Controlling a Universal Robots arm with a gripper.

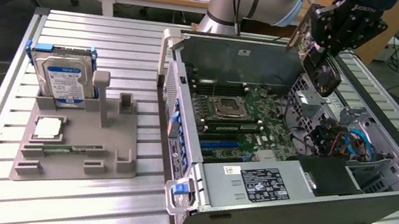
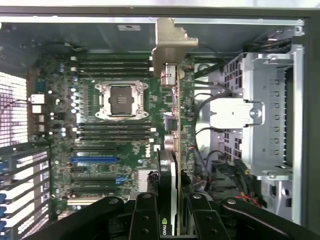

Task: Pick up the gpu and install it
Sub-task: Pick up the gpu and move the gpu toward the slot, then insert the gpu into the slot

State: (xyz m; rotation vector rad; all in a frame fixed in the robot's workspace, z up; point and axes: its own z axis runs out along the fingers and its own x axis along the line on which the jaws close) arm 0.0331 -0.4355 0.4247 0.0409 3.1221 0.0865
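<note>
Wrist view: nearest the lens, the pincer is seen partly closed, its fingers clamped on the two flat faces of the gpu. The gpu is presented edge-on, with its pale bracket at the far end. Beyond the card, the motherboard is seen inside the open computer case. In the exterior view, the gpu is held in the air above the far end of the case, near the far edge of the bench. The card is judged light and stiff but fragile. A hold on the flat faces, away from the contact edge, is judged soundest, since so thin a board may pivot between the pads.
</note>
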